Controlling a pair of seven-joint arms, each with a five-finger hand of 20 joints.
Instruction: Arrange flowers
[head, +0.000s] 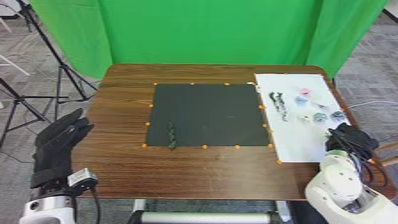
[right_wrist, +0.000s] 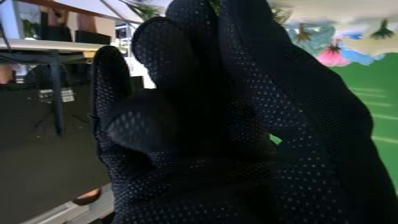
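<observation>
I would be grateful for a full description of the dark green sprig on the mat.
The sprig is slim and dark green with a leafy-looking outline; its material is unclear. It lies nearly straight on the left part of the dark mat, running lengthwise away from the robot, its near end at the mat's near edge. Nothing holds it.

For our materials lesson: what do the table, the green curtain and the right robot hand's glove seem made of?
The table: wood or wood-look laminate, smooth, judging by its streaky brown grain. The green curtain: matt cloth, hanging in folds. The right robot hand: a black fabric glove, its small pale dots perhaps rubbery grip.
</observation>
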